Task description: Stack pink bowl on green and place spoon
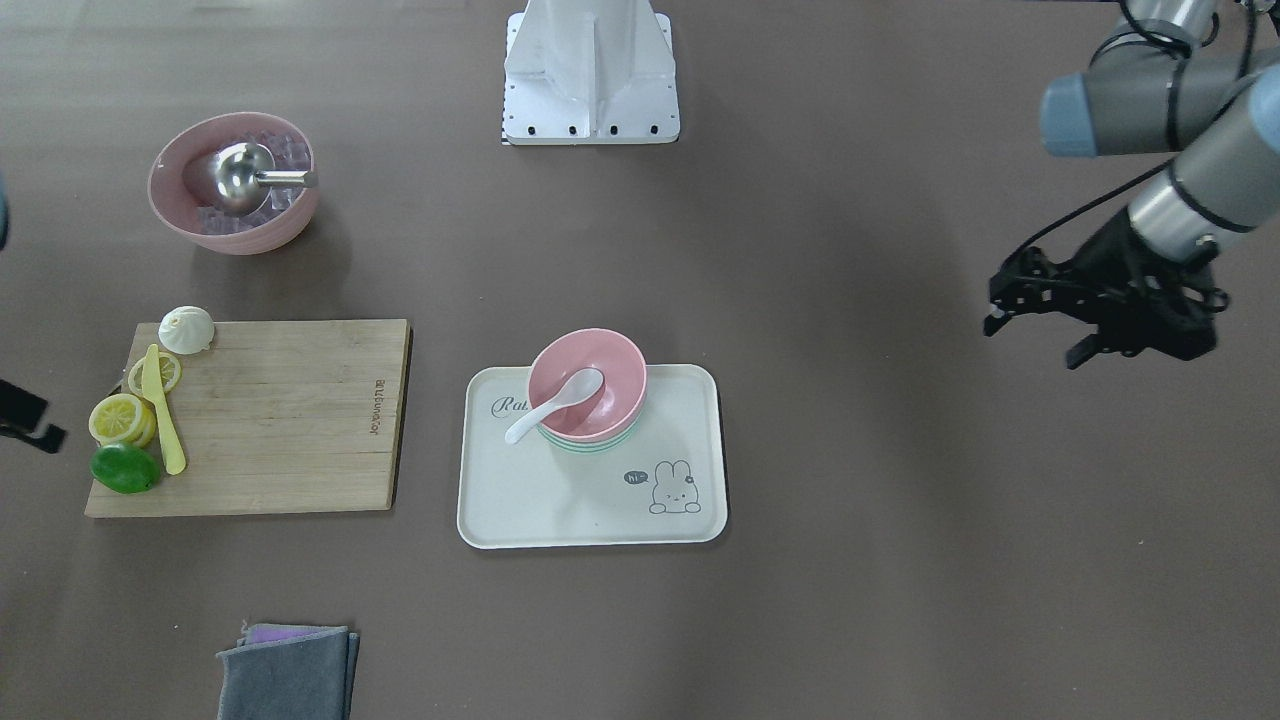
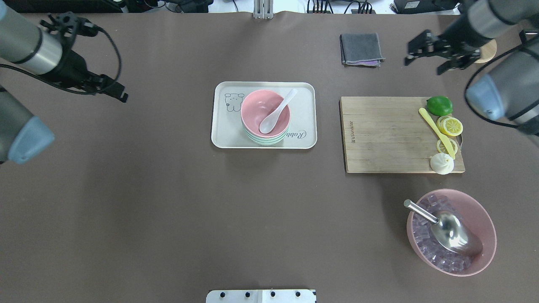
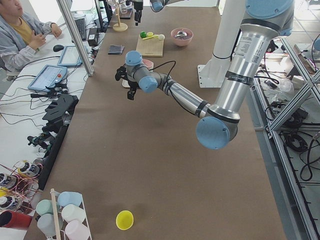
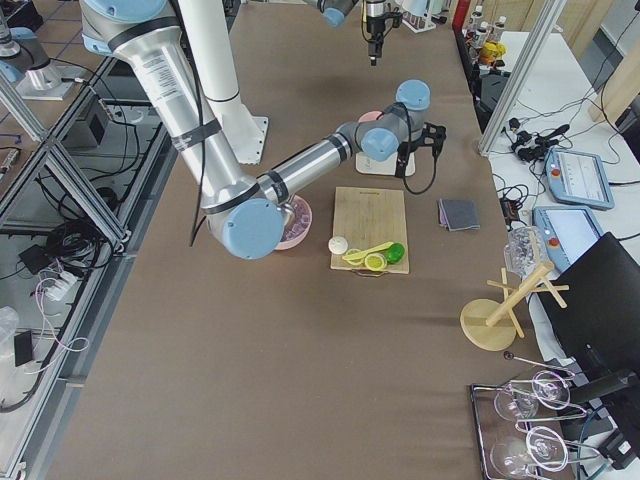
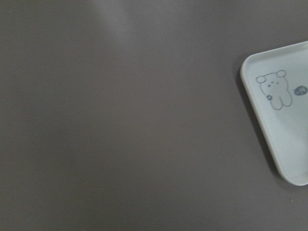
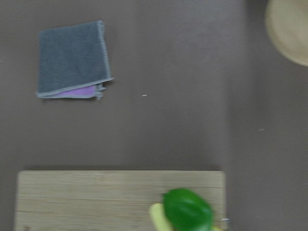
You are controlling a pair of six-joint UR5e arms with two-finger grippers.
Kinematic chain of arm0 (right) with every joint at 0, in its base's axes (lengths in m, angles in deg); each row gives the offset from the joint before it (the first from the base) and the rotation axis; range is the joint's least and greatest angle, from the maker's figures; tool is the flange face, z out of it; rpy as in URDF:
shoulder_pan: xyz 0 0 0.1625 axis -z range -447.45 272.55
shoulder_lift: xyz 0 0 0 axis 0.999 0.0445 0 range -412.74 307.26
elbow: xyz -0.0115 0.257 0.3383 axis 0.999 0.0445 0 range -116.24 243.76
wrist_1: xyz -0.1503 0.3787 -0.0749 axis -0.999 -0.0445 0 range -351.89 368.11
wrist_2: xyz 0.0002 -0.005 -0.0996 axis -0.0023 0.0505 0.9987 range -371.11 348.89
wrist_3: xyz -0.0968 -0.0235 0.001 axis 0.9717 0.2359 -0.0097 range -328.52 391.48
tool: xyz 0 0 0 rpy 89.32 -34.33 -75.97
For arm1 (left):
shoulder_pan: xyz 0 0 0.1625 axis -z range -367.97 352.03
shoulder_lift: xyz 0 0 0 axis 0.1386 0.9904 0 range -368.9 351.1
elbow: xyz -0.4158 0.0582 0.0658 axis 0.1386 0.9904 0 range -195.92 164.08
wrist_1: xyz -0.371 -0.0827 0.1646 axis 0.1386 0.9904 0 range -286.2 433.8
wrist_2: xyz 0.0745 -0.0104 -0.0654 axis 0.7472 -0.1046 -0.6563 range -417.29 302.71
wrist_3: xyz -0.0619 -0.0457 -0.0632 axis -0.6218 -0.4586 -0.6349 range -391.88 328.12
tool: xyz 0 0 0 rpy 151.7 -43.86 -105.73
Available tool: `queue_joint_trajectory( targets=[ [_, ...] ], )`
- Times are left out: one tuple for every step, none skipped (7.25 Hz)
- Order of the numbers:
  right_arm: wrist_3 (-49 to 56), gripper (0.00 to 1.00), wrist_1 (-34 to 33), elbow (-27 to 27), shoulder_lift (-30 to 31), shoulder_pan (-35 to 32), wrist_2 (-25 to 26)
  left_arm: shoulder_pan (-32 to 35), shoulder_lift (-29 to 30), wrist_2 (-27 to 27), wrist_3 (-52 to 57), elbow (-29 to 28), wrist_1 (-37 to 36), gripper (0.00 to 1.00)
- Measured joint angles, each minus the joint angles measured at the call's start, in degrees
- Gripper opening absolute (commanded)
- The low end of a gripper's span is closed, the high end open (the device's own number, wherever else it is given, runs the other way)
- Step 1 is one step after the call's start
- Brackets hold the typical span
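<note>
pink bowl [image 2: 254, 105] sits nested on the green bowl [image 2: 263, 142], both on the white tray [image 2: 225, 132] at mid tabletop [image 2: 168, 202]. white spoon [image 2: 276, 112] lies in the pink bowl, scoop in the basin, handle over the rim. left tool [image 1: 1033, 342] hangs over bare tabletop, well apart from the tray, fingers apart, nothing held. right tool [image 2: 423, 66] hovers between the grey cloth [image 2: 361, 48] and the cutting board [image 2: 379, 134], fingers apart, nothing held.

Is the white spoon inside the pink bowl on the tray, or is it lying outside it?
Inside. The white spoon has its scoop in the pink bowl, and its handle leans on the rim.
</note>
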Motion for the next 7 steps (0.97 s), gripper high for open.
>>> queue_joint_trajectory(
  targets=[
    [10.5, 1.0, 0.0, 3.1, 2.5, -4.8, -0.8, 5.1, -3.7, -1.9, 9.4, -1.8, 0.0, 0.98],
    [18.5, 1.0, 0.0, 5.5, 4.3, -8.4, -1.0, 9.1, -7.6, -2.7, 17.4, -3.6, 0.2, 0.98],
    [22.5, 1.0, 0.0, 6.5, 5.2, -10.6, -1.0, 11.4, -11.2, -3.0, 22.2, -4.6, 0.2, 0.98],
    [24.1, 1.0, 0.1, 6.8, 5.5, -11.6, -0.8, 12.4, -13.5, -3.0, 23.5, -4.9, 0.3, 0.98],
    [24.7, 1.0, 0.2, 6.8, 5.6, -12.0, -0.8, 12.6, -14.5, -3.2, 21.7, -4.6, 0.9, 0.98],
    [24.9, 1.0, 0.3, 6.7, 5.9, -12.1, -0.8, 12.6, -14.9, -3.0, 18.9, -4.4, 1.9, 0.98],
    [25.0, 1.0, 0.5, 6.7, 6.2, -12.1, -0.6, 12.6, -15.1, -2.8, 17.3, -4.3, 2.7, 0.98]
  ],
)
